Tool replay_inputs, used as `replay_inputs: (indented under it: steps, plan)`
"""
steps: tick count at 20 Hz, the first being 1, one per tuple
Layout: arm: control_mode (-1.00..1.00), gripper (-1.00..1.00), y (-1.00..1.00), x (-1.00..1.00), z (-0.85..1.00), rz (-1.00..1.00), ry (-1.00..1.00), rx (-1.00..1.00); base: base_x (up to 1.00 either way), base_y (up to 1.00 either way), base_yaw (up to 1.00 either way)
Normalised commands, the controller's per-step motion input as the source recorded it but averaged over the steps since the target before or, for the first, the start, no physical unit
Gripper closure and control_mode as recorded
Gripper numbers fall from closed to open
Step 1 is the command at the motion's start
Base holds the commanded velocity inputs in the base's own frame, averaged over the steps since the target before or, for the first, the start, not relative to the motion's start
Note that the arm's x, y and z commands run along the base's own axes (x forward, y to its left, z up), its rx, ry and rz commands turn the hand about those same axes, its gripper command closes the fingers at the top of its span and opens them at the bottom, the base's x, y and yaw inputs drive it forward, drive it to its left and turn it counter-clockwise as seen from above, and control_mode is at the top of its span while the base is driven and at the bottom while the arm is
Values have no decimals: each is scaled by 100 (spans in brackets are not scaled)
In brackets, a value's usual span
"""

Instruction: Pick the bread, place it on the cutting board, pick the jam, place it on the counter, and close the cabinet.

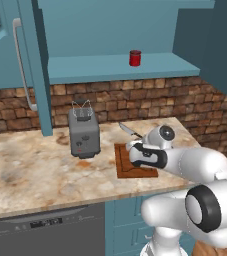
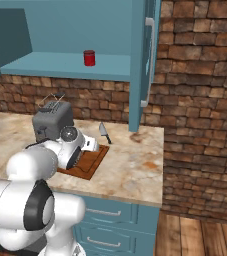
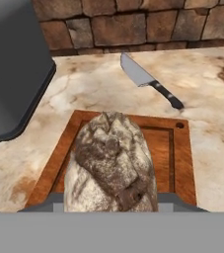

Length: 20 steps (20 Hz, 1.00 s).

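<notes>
Bread [image 3: 111, 163] held in the tool [image 3: 111, 206], jaws spread wide at its sides, loaf filling the lower middle of the hand view. Directly beneath and beyond it: the cutting board [image 3: 180, 163], reddish-brown, grooved, lying flat on the table [image 3: 207, 143]. Whether the loaf already touches the board or hangs just above it cannot be told.

Key relation for the coming move: bread straight over the board's middle, long axis running away from the tool toward the brick wall, roughly in line with the board's longer side. Judged to need only a short drop and a release, no sideways shift. Board edges visible to left, right and far side of the loaf, so room enough all round.

Nearby: a knife [image 3: 150, 81] on the table just beyond the board's far edge, blade toward the wall, apart from the board. A dark grey toaster [image 1: 84, 133] just to the left of the board, near enough to mind on the way up.

Next thing of the task: the jam [image 1: 135, 57], a red jar upright on the teal shelf inside the open cabinet [image 1: 110, 30], well above and behind the tool, straight above the board in the left base view. Cabinet door [image 1: 27, 65] swung open at left, grey bar handle facing out; not yet closed.
</notes>
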Motion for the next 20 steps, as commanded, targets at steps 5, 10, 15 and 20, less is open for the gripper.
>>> replay_inputs:
  steps: [5, 10, 15, 20]
  plan:
    - [-100, 100, 0, 0, -22, 0, 0, 0, 0, 0, 0]
    - [-100, 100, 0, 0, -20, 0, 0, 0, 0, 0, 0]
    - [-100, 100, 0, 0, -16, 0, 0, 0, 0, 0, 0]
    - [-100, 100, 0, 0, -13, 0, 0, 0, 0, 0, 0]
